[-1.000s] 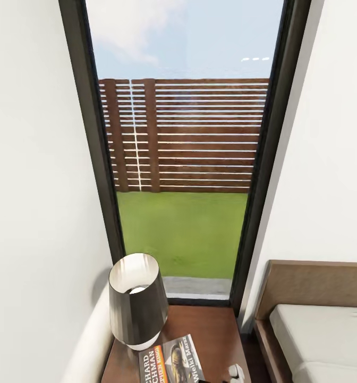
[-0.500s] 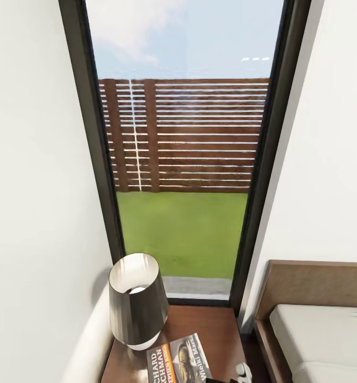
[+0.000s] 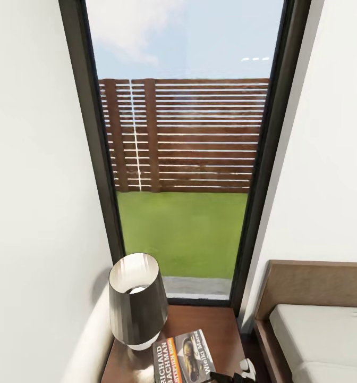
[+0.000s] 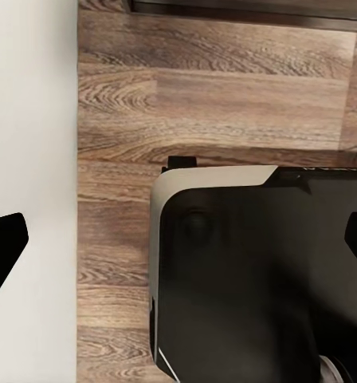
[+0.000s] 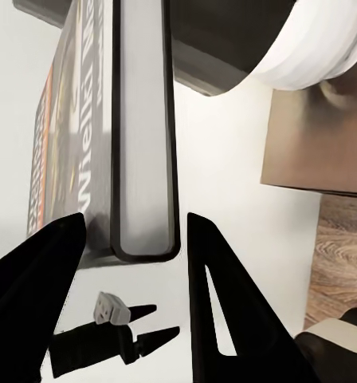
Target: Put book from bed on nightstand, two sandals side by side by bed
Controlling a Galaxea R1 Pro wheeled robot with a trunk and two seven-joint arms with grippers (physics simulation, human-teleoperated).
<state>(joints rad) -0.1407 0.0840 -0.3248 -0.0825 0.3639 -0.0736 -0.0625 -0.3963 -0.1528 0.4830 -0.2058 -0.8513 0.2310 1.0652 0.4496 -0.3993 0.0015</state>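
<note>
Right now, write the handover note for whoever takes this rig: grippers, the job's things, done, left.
Right gripper: shut on the book, fingers on either side of its lower edge.
Left gripper: open, holding nothing, hanging over the wood floor.
The book is off the bed and over the nightstand, beside the lamp. It does not rest on the top yet.
Done: book brought from bed to nightstand.
Left: set it flat clear of the lamp, release, withdraw. Then check the sandals and place them side by side next to the bed.
</note>
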